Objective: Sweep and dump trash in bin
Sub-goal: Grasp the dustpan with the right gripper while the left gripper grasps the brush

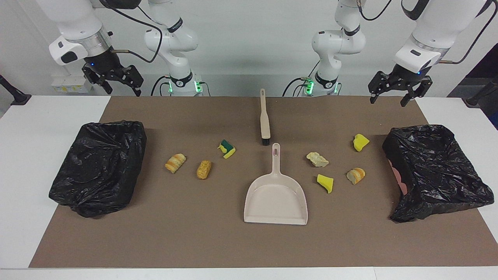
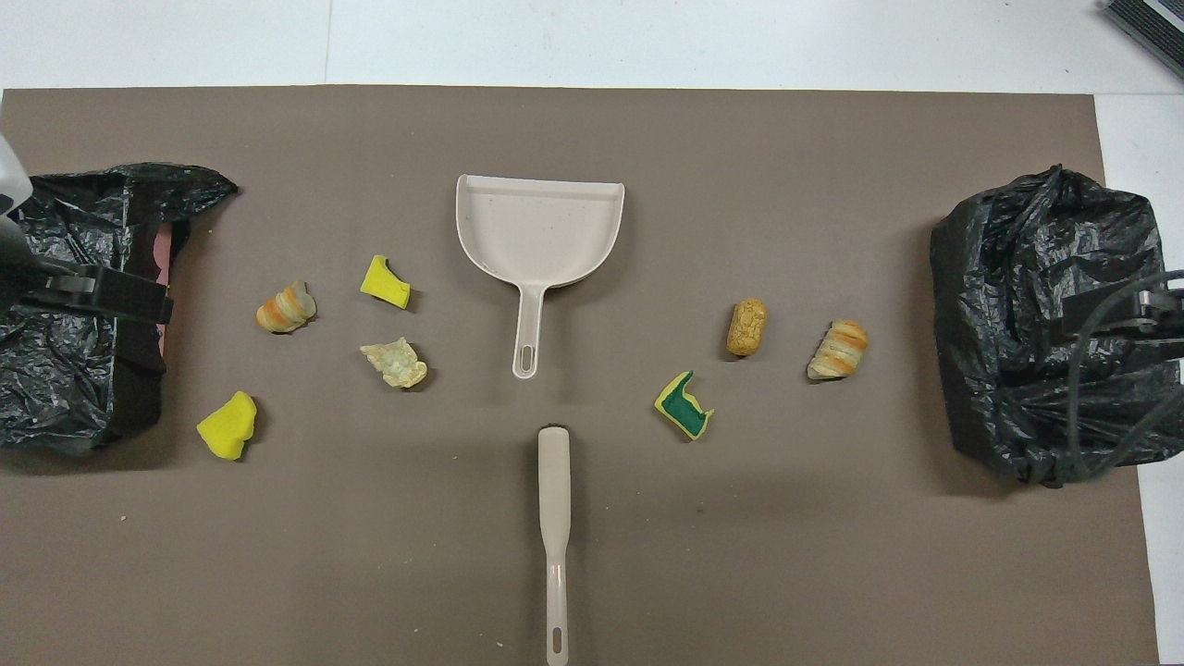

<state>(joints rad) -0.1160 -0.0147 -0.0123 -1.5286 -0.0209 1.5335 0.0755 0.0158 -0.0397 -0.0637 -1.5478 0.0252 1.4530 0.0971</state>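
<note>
Several trash scraps lie on the brown mat. Toward the left arm's end are two yellow wedges (image 1: 360, 142) (image 1: 325, 183), a pale lump (image 1: 317, 159) and a striped bread lump (image 1: 355, 175). Toward the right arm's end are a green-and-yellow sponge (image 1: 227, 149), a golden lump (image 1: 204, 169) and a striped bread lump (image 1: 175, 163). The beige dustpan (image 1: 275, 198) (image 2: 539, 227) lies mid-mat, its handle toward the robots. The brush (image 1: 264, 116) (image 2: 554, 518) lies nearer the robots. My left gripper (image 1: 389, 97) (image 2: 139, 298) and right gripper (image 1: 122, 90) (image 2: 1101, 310) hang open and empty in the air.
A bin lined with a black bag (image 1: 432, 171) (image 2: 55, 388) stands at the left arm's end of the mat. A second one (image 1: 97, 167) (image 2: 1027, 277) stands at the right arm's end. From above, each gripper shows over its own end's bin.
</note>
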